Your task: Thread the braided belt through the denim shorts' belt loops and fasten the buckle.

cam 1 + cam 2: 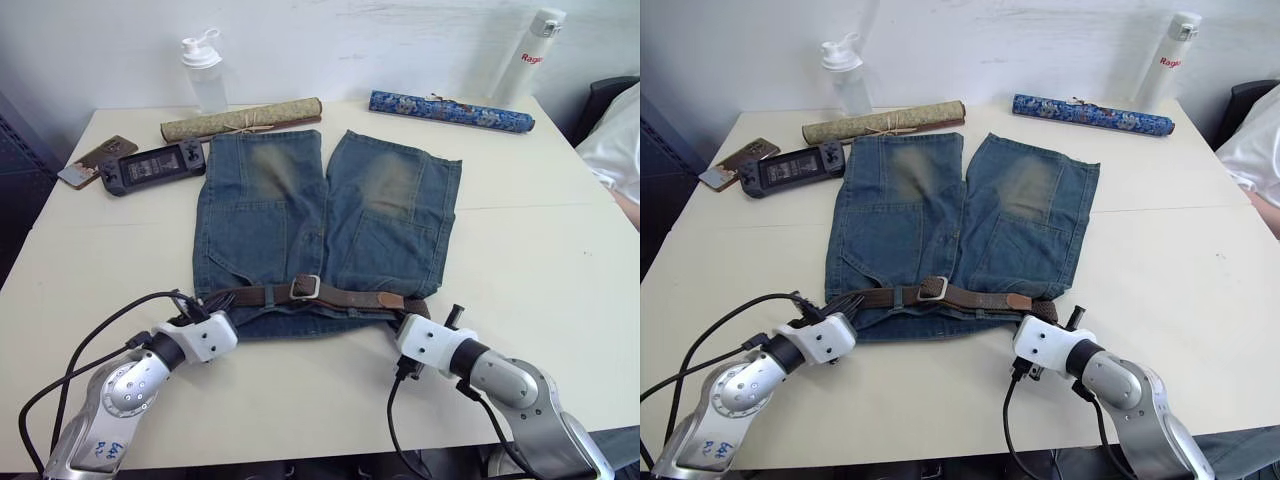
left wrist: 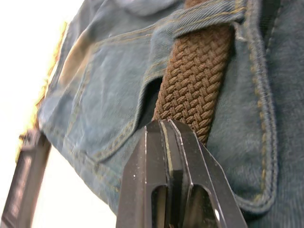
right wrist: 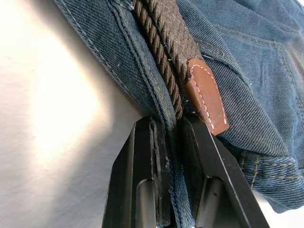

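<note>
Shorts (image 1: 300, 220) carry one belt (image 1: 340, 296), one buckle (image 1: 304, 288); two scrolls behind.

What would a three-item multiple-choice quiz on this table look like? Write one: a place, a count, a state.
1. Where does the blue scroll lie?
A. beyond the denim shorts
B. on the waistband
C. under the handheld console

2. How many bottles stand at the table's far edge?
A. one
B. two
C. four

3. How is the buckle?
A. off the belt
B. fastened, with the braided belt through it
C. hanging over the edge

Key: 1 A, it lies past the leg hems; 2 B, a clear bottle and a white bottle; 3 B, the strap continues past the frame.
</note>
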Available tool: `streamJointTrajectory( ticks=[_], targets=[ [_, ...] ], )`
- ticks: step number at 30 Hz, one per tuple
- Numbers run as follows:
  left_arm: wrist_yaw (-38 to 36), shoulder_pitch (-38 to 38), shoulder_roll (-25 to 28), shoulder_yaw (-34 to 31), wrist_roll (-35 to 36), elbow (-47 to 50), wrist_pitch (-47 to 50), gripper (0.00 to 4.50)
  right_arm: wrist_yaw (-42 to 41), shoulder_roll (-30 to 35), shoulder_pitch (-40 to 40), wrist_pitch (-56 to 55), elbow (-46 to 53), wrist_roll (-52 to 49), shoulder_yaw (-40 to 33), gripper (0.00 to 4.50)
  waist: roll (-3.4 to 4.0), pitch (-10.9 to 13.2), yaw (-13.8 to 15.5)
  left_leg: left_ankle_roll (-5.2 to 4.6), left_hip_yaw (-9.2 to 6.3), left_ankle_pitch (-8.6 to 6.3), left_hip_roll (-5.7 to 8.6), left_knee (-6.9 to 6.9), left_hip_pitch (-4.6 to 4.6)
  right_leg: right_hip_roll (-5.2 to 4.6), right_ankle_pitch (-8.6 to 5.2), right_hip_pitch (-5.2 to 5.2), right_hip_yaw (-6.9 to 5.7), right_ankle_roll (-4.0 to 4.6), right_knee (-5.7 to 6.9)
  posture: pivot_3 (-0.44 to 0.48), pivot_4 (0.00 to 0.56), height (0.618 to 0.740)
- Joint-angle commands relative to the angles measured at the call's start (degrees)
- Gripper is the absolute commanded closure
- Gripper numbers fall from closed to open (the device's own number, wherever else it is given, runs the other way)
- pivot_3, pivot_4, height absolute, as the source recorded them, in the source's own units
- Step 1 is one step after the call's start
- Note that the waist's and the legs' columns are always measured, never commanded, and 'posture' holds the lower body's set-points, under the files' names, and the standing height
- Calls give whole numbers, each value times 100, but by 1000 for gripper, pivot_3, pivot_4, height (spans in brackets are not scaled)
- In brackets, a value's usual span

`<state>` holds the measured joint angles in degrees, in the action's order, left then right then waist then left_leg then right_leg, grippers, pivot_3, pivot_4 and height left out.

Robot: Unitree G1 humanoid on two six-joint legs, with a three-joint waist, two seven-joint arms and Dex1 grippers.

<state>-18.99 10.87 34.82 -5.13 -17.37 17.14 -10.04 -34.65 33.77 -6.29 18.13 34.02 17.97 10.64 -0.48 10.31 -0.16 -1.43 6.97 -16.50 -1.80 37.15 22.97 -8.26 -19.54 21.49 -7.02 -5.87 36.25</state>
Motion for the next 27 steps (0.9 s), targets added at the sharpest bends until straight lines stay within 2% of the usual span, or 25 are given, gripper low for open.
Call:
streamJointTrajectory(
  ticks=[1,2,3,9,21,26,27],
  targets=[
    [-246,270,10,-308,720,198,-327,3782,45,-45,-51,71,142,-23,-48,4367,-2,-1,-1,0,0,0,0,1,0,0,0,0,0,0,0,0,150,717],
    [-308,334,26,-374,842,275,-376,3653,52,-46,-44,68,127,-21,-39,4367,-2,-1,-1,0,0,0,1,1,0,-2,0,-1,0,0,0,0,150,717],
    [-357,381,45,-448,946,337,-434,3063,57,-49,-40,65,117,-25,-32,4367,-3,-2,0,-1,0,-1,2,2,0,-3,0,-1,0,0,-1,0,150,717],
    [-319,437,148,-709,732,298,-785,357,83,-87,-56,87,127,-19,46,4367,-7,-4,5,-2,0,-1,4,4,1,-4,0,-2,-2,0,-1,0,150,717],
    [-269,131,447,-339,-486,-138,-888,282,131,-138,-98,148,204,-11,49,4367,-10,-7,7,-2,0,-1,5,4,4,-2,0,-1,-6,0,-1,0,150,717],
    [-255,-62,344,-333,-460,-147,-540,282,157,-153,-104,167,227,-17,48,4367,-10,-7,8,-3,-1,0,5,4,2,-3,0,-1,-6,0,6,0,150,717],
    [-271,-62,345,-303,-438,-135,-553,540,162,-156,-117,174,233,-17,55,4367,-11,-7,8,-3,-1,1,5,5,2,-2,0,0,-6,0,8,0,150,717]
  ],
)
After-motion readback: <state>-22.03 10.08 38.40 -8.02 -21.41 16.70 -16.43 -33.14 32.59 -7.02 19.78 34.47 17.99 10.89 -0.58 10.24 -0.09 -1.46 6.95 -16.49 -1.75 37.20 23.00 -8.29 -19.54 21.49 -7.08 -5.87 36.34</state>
